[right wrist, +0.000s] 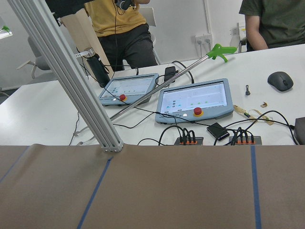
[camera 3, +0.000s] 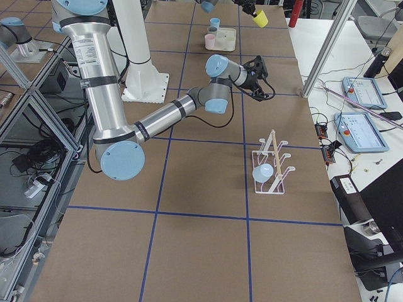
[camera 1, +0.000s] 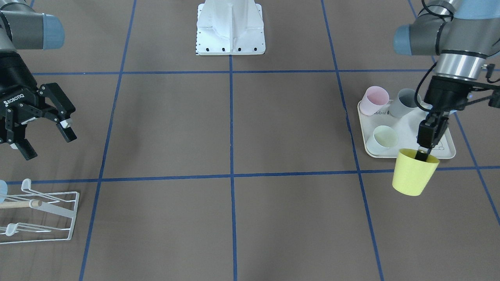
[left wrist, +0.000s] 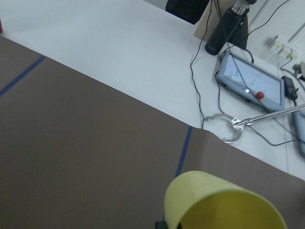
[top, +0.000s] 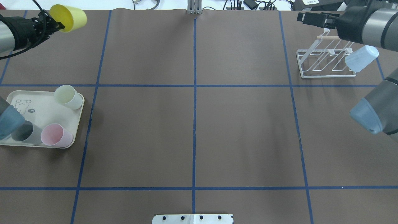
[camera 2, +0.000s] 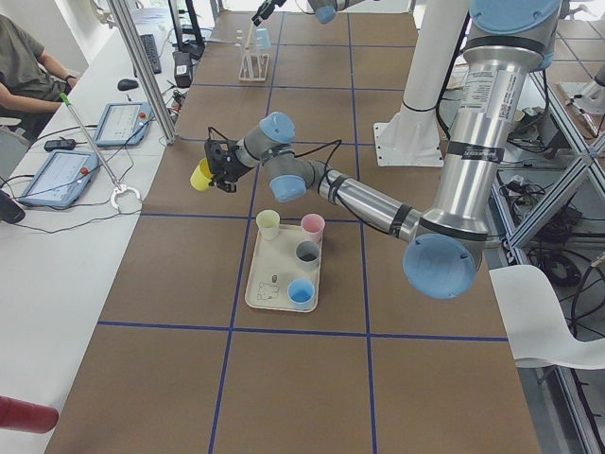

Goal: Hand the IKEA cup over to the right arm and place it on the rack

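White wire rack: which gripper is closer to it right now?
Right. The right gripper hangs open close by the rack. The left gripper is at the opposite end, beside the tray, holding the yellow cup.

One finger of the slim black left gripper (camera 1: pixel 424 154) dips inside the pale yellow plastic cup (camera 1: pixel 414 172), and we lose its tip there. The left wrist view's bottom edge cuts off part of that cup. Beyond the bulky black right gripper (camera 1: pixel 49 145), on the operators' side, the front view's edge crops the white wire rack (camera 1: pixel 58 212) and the pale blue cup (camera 1: pixel 2 191) hanging on it.
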`<act>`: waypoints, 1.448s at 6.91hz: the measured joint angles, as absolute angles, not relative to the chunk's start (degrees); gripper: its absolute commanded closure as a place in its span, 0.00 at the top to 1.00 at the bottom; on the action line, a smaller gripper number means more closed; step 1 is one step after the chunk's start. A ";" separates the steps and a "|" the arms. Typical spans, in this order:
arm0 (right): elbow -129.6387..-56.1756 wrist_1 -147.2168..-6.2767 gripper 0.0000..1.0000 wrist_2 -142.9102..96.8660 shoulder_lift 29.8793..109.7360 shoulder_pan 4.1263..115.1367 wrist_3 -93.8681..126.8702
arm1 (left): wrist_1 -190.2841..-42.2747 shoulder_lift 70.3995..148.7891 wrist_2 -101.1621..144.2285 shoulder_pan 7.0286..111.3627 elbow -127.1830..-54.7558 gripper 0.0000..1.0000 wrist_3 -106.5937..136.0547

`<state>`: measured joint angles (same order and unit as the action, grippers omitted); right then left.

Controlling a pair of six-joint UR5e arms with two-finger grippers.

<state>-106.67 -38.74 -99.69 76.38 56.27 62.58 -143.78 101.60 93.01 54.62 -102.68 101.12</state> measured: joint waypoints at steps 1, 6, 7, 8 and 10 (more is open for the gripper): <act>-106.54 -38.51 1.00 -99.03 74.11 54.22 67.63 | -151.69 102.12 90.40 51.58 -103.81 0.00 111.29; -106.73 -32.40 1.00 -93.61 62.79 43.49 98.41 | -173.75 105.35 77.88 39.74 -104.19 0.00 137.49; -106.45 -28.10 1.00 -89.91 62.29 40.52 101.26 | -174.30 107.61 75.95 37.78 -103.82 0.00 139.36; -106.27 -24.99 1.00 -85.69 61.93 37.57 102.83 | -174.60 109.77 73.32 35.44 -103.34 0.00 140.86; -106.19 -22.79 1.00 -81.98 60.78 34.93 105.54 | -175.65 113.11 68.18 30.92 -102.73 0.00 143.27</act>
<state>-106.19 -22.79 -81.98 60.78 34.93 105.54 -175.65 113.11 68.18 30.92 -102.73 143.27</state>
